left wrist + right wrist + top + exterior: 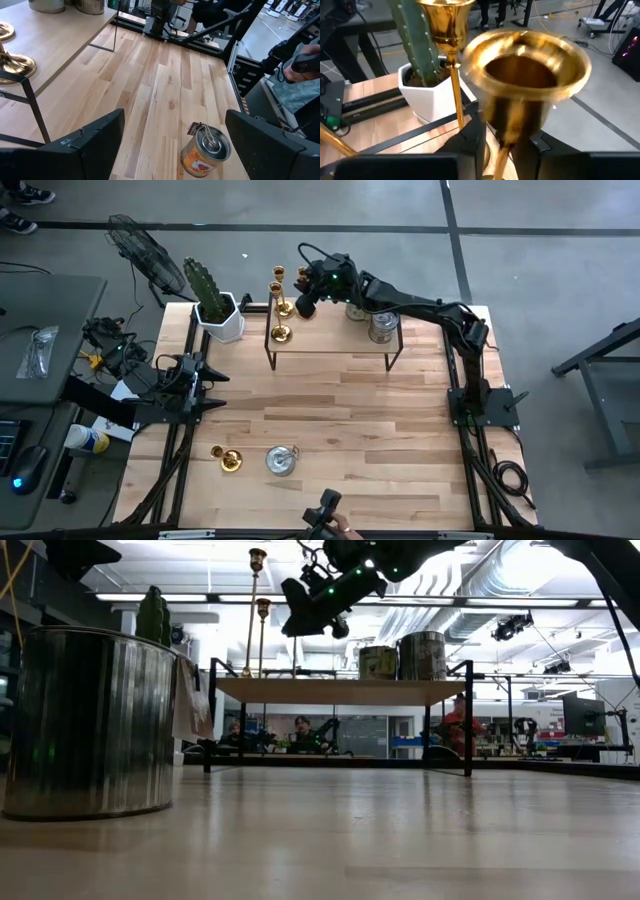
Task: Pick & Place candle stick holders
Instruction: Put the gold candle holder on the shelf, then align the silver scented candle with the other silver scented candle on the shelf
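Overhead, table-level and two wrist views, sharing the shelf (330, 340).

Three gold candlesticks (280, 305) upright on shelf; one (226, 458) lying on table beside tin can (281, 461); two tin cans (382, 326) on shelf.

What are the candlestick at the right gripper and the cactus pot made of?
Candlestick: looks like polished brass or gold-plated metal, since its cup throws mirror-bright highlights. Cactus pot: smooth matte white, probably glazed ceramic, possibly plastic; the flat hexagonal faces show no gloss.

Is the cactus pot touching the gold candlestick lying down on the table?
Apart. The high view shows the white cactus pot at the table's far edge and the fallen gold candlestick near the front, bare wood between.
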Robot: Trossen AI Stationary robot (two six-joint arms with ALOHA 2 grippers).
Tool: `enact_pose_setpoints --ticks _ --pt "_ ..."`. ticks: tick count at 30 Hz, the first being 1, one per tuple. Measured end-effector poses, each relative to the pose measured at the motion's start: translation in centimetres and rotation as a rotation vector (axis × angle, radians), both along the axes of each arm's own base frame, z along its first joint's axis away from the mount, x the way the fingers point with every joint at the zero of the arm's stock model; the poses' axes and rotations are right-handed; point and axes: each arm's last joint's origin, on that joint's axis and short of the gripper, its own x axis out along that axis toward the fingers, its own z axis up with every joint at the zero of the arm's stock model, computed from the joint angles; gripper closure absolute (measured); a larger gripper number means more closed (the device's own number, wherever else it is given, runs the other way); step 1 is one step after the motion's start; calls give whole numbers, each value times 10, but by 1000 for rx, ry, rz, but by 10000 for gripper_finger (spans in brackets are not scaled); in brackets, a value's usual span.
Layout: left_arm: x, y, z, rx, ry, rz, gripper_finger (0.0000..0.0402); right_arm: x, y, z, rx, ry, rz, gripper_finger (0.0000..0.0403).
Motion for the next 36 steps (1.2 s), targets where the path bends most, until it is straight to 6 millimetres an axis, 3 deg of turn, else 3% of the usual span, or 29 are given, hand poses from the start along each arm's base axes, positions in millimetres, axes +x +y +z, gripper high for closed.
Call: enact_pose_setpoints --ticks 10,24,36 --pt "0 0 0 0 0 0 60 -3 -1 -3 -7 50 -54 280" --pt "0 0 0 0 0 0 60 -5 5 -9 87 103 -45 134" --pt "0 0 0 0 0 0 60 -19 24 -1 227 170 -64 117"
